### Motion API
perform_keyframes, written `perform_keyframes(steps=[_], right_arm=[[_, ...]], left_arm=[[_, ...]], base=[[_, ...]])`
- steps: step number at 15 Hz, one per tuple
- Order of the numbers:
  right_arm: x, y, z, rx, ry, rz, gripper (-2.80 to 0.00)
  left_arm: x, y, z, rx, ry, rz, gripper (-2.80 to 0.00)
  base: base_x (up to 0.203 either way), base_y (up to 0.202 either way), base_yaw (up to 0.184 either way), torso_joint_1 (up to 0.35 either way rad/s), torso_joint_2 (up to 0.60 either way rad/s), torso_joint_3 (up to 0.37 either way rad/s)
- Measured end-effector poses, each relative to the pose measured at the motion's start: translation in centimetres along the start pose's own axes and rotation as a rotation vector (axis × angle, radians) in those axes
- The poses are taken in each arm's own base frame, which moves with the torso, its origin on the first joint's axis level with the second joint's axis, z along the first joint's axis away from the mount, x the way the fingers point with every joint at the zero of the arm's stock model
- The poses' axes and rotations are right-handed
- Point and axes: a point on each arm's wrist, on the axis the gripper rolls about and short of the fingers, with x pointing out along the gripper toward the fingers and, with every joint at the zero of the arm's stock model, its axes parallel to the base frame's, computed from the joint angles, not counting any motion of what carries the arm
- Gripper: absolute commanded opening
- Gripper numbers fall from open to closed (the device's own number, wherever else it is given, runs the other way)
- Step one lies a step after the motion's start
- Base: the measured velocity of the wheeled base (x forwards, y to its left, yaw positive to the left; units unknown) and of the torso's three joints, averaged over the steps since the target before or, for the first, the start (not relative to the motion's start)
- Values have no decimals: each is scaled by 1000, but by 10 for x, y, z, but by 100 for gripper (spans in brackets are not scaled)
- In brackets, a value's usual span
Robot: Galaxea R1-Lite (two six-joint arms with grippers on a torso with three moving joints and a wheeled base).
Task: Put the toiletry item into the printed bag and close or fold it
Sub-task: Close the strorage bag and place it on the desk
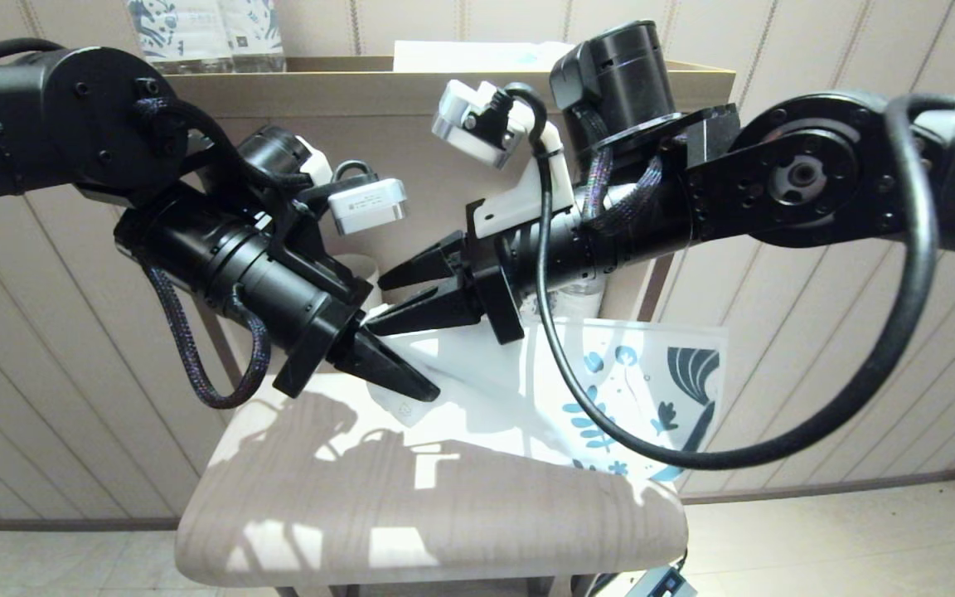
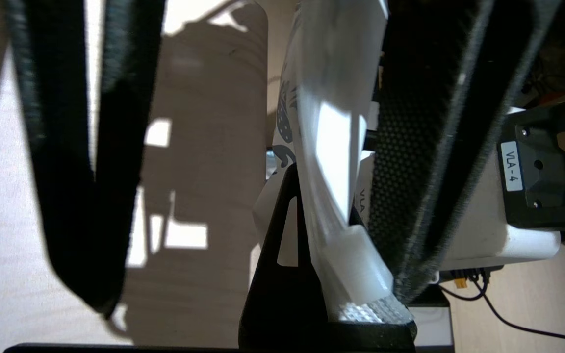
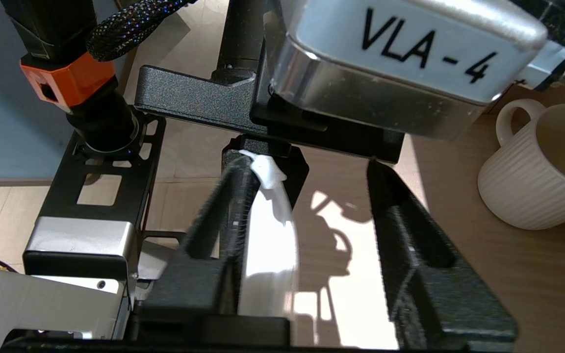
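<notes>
Nearest the robot, the pale wood-grain surface (image 1: 444,531) lies bare in front. Further in, the printed bag (image 1: 660,381) rests on it. Its blue leaf-printed end points toward the robot's right, and its plain white end is lifted toward the two arms. The bag's long axis therefore runs roughly side to side, rising to the left.

The left end effector (image 1: 411,383) is fully closed and pinches the raised white corner of the bag. The right wrist view shows a crumpled bit of white film (image 3: 265,171) squeezed at its tips.

Just above and behind it, the right end effector (image 1: 386,303) points at the same edge with its fingers partly apart. The bag's edge stands between them, lying along one finger (image 3: 223,211) and clear of the other. It straddles the strip without gripping it.

The coming move probably depends on that edge running lengthwise through the right gap. Closing there would press the strip right beside the left pinch.

The toothbrush cannot be seen in any view, so whether it is already inside cannot be told.

Beyond the arms are a ribbed mug (image 3: 532,171) and, on a shelf, blue-patterned bottles (image 1: 204,33).
</notes>
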Motion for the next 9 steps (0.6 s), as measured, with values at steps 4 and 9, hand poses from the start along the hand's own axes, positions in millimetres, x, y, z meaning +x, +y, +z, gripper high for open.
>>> perform_keyframes(steps=[4, 9], right_arm=[[0, 0, 1, -3, -6, -1, -280], [0, 0, 1, -4, -6, 0, -280]], left_arm=[[0, 0, 1, 2, -13, -10, -280], [0, 0, 1, 2, -15, -12, -280]], base=[[0, 0, 0, 0, 0, 0], [0, 0, 0, 0, 0, 0]])
